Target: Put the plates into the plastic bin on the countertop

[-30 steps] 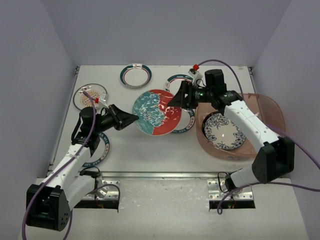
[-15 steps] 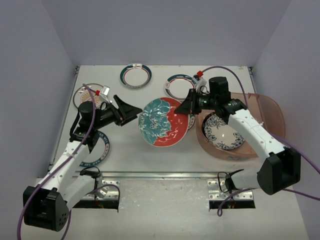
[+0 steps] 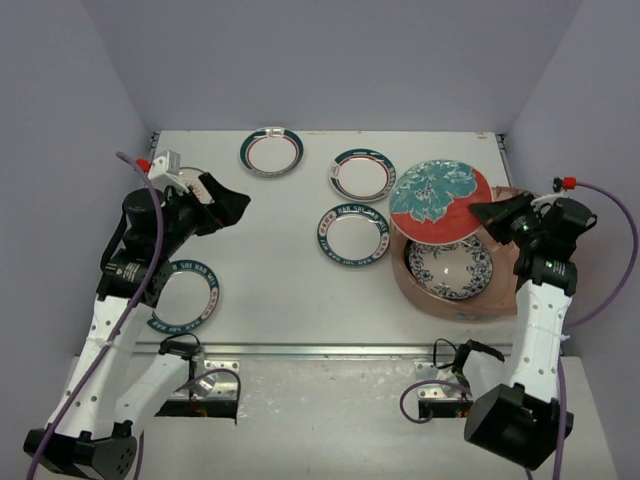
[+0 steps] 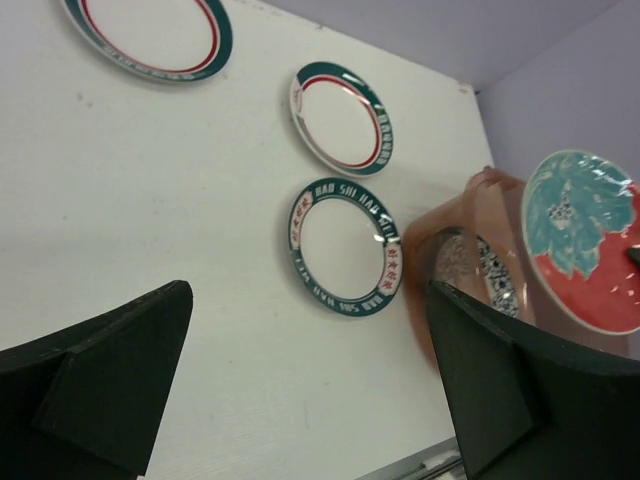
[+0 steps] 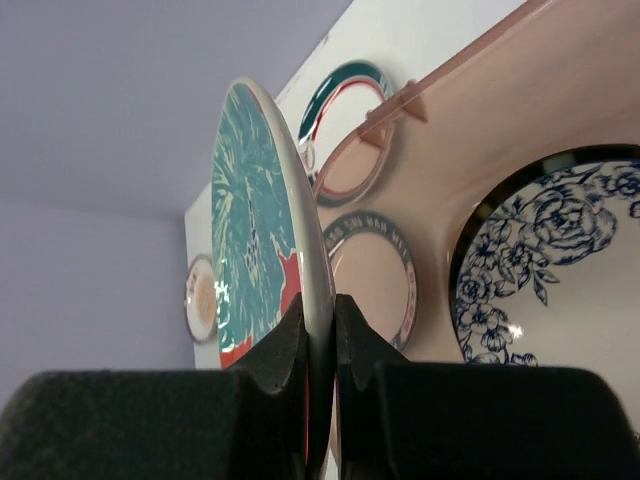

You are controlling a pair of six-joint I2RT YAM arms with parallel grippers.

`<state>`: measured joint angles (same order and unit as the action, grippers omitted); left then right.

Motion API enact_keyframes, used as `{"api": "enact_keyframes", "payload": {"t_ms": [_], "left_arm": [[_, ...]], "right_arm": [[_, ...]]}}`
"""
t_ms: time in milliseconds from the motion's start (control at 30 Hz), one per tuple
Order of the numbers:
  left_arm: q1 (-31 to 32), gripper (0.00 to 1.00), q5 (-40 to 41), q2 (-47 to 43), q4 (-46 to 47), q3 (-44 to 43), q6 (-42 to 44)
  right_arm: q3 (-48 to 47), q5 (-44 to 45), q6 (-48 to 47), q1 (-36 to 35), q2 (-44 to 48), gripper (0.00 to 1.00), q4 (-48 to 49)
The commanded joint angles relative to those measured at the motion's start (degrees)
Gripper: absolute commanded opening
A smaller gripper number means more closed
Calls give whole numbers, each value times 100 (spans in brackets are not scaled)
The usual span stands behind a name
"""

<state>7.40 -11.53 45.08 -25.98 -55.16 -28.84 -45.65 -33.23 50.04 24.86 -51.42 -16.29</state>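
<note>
My right gripper [image 3: 487, 212] [image 5: 320, 310] is shut on the rim of the red floral plate [image 3: 440, 200] [image 5: 258, 200]. It holds the plate tilted over the far left part of the plastic bin [image 3: 548, 222] [image 5: 480, 110]. A blue-patterned plate [image 3: 448, 268] [image 5: 550, 260] lies inside the bin. My left gripper [image 3: 235, 205] [image 4: 310, 300] hangs open and empty above the left of the countertop [image 3: 270, 270]. Teal-rimmed plates lie flat on the countertop: one at the back [image 3: 271, 151], one [image 3: 362, 174] next to the bin, one in the middle [image 3: 352, 235] [image 4: 345, 247].
Another teal-rimmed plate [image 3: 183, 297] lies at the front left, under my left arm. In the right wrist view an orange-centred plate [image 5: 200, 298] shows far off. Grey walls close the countertop on three sides. A metal edge [image 3: 320, 350] runs along the front.
My left gripper let go of the red floral plate, opened wide and drew back to the left. My right gripper shut on the plate's rim and carried it right, over the bin.
</note>
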Motion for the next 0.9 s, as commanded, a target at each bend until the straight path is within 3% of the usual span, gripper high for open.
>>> {"api": "enact_keyframes", "payload": {"t_ms": [0,233,433,533,700,767,867], "left_arm": [[-28,100,117,-331,36,698,860],[-28,100,181,-313,138,1006,921],[-28,100,28,-316,163,1091,942],[5,100,42,-422,170,1131,921],[51,100,4,-418,189,1156,921],[51,100,-22,-349,186,1153,924],[60,100,-34,-299,189,1147,924]], "right_arm": [[438,448,1039,780,472,0,443],[899,1119,556,792,22,0,662],[1179,704,72,509,-703,0,1126],[1391,1078,-27,450,-935,5,1301],[1319,989,-221,359,-1436,11,1322],[1313,1044,-289,326,-1446,22,1275],[1313,1356,-388,266,-1355,63,1063]]}}
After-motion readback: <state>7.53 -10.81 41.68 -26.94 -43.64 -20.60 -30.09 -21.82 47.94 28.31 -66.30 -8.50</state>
